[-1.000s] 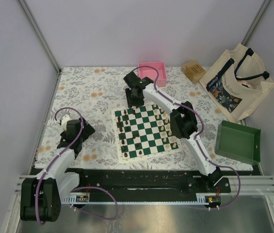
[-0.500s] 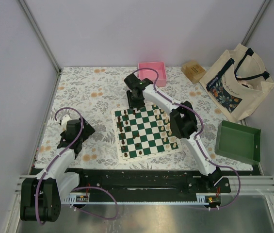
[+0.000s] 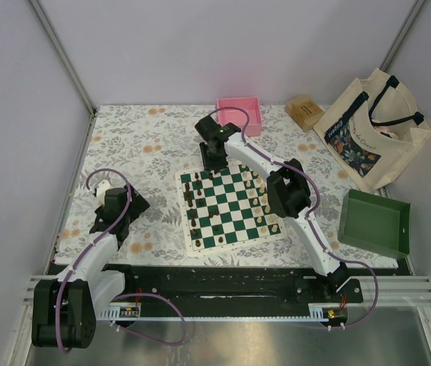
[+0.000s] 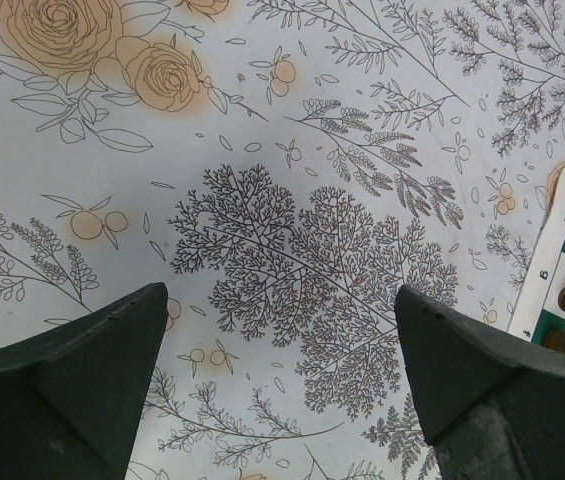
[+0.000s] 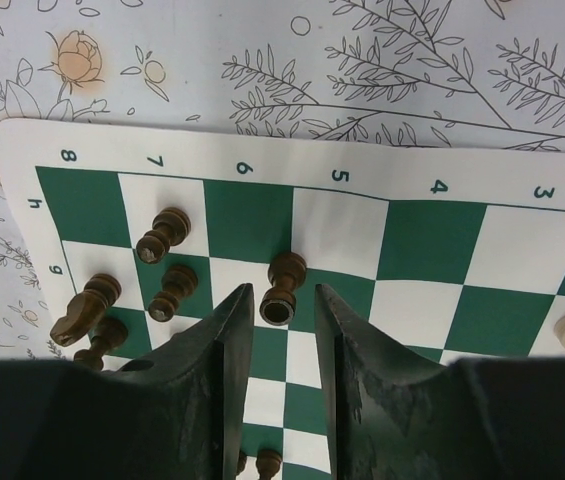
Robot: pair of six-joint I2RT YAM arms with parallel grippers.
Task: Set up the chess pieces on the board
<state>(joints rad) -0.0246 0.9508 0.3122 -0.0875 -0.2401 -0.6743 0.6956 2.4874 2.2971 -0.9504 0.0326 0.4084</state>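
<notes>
High overview, wrist close-ups, shared board [image 3: 231,209]

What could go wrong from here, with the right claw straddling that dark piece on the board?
1. The dark piece between the fingers of the right claw stands upright, its hollow top showing; closing on it could still squirt it out or grip it crooked.
2. Other dark pieces stand close beside one finger; a sideways shift could topple them.
</notes>
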